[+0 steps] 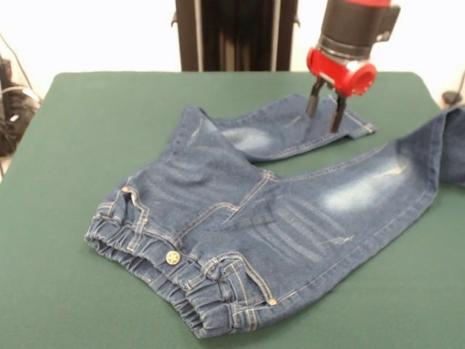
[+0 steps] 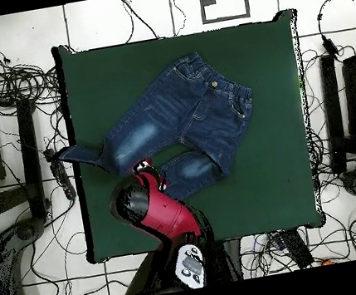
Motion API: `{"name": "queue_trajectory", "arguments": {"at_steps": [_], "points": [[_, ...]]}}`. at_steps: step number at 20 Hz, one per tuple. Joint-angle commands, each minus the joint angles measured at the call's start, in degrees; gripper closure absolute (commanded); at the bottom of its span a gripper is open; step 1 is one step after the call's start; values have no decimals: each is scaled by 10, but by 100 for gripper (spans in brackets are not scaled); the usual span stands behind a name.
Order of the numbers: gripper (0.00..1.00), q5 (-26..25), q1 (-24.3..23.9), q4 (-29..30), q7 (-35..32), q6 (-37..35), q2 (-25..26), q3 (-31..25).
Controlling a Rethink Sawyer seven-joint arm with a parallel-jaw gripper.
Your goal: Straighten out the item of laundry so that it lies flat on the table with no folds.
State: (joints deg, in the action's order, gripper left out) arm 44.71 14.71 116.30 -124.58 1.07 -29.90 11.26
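The item of laundry (image 1: 240, 218), a small pair of blue jeans, lies on the green table (image 1: 80, 145) with its gathered waistband toward the near left. One leg runs right, and its end hangs past the table edge (image 1: 452, 145). The other leg bends back toward the far side. My gripper (image 1: 326, 109) stands open over that far leg near the cuff, with its fingertips (image 1: 337, 120) a little above the fabric. In the overhead view the jeans (image 2: 184, 111) spread across the table (image 2: 279, 179), and the gripper (image 2: 145, 170) sits near the cuff of the bent-back leg.
Cables and dark equipment (image 2: 13, 148) lie on the floor on both sides of the table. Black gear (image 1: 9, 109) stands off the table's left edge in the front view. The red arm (image 2: 163, 211) reaches in over the table's bottom edge in the overhead view.
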Motion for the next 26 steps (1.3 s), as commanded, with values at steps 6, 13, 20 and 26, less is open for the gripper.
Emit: {"name": "queue_trajectory", "arguments": {"at_steps": [6, 13, 20, 26], "points": [[0, 26, -10, -43, -170, 56, 53, -87], [0, 33, -5, -52, -170, 72, 72, -88], [0, 47, 12, -50, -165, 29, 54, -64], [0, 24, 54, -59, -157, -140, -2, 33]]}}
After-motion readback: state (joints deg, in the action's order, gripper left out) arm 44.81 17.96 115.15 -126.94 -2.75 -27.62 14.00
